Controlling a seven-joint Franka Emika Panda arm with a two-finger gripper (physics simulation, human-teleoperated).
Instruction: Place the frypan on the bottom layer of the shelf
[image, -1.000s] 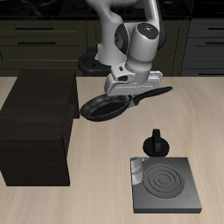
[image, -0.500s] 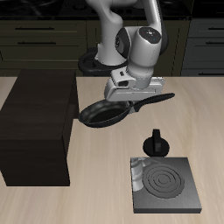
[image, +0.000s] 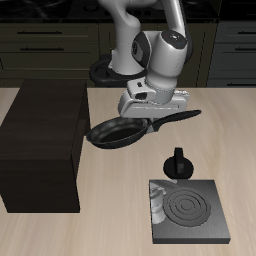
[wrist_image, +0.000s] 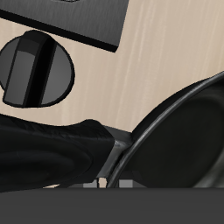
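Note:
The frypan is a small round black pan with a long straight handle. It hangs in the air above the table, its bowl close to the open side of the shelf. My gripper is shut on the handle near where it joins the bowl. The shelf is a large dark box-like unit with a flat top. In the wrist view the pan's rim and speckled inside fill much of the frame, with the handle running off from it; my fingers show at the bottom edge.
A square dark-grey stove plate with concentric rings lies near the table's front edge. A small black knob stands just behind it and also shows in the wrist view. Kitchen cabinets line the back.
The frypan has moved a little lower and closer to the shelf's open side, carried by my gripper. The handle now lies flatter.

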